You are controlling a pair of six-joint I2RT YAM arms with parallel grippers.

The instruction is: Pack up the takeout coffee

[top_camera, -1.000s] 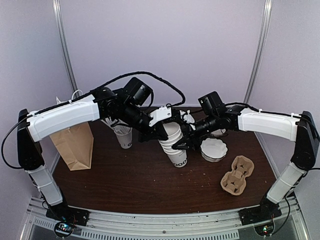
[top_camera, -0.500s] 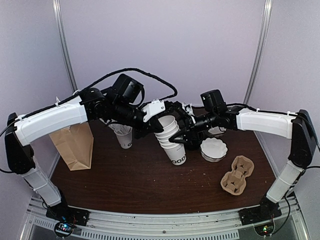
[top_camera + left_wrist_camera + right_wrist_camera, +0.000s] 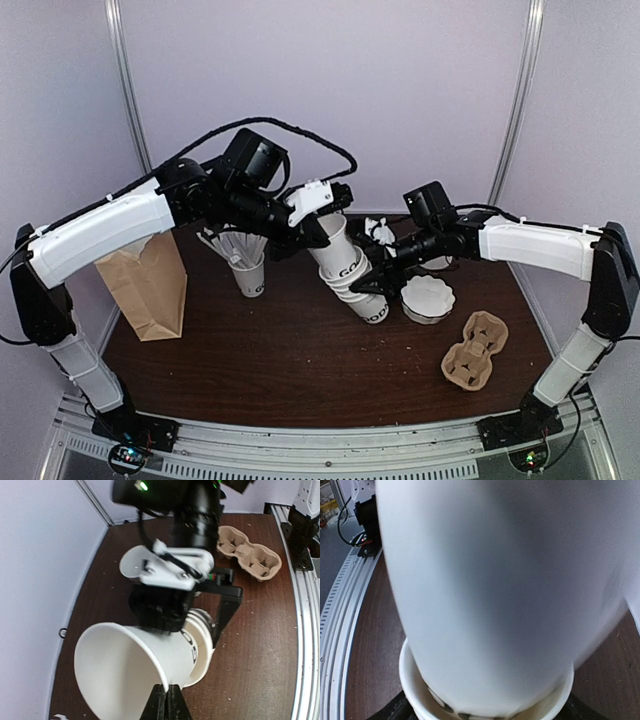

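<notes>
Above mid-surface: takeout cup and nested stack, held tilted between the two arms.
Left fingers [image 3: 167, 700] pressed shut on the rim wall of the takeout cup [image 3: 125, 665], which is white with black lettering on its side and has its base seated in the nested stack [image 3: 370, 303]. Right fingers [image 3: 380, 270] spread wide around that stack, gripping it; whether its base touches the surface [image 3: 300, 370] cannot be told. Also present: straw cup [image 3: 248, 275], brown paper bag [image 3: 150, 290], pulp carrier [image 3: 475, 352].
</notes>
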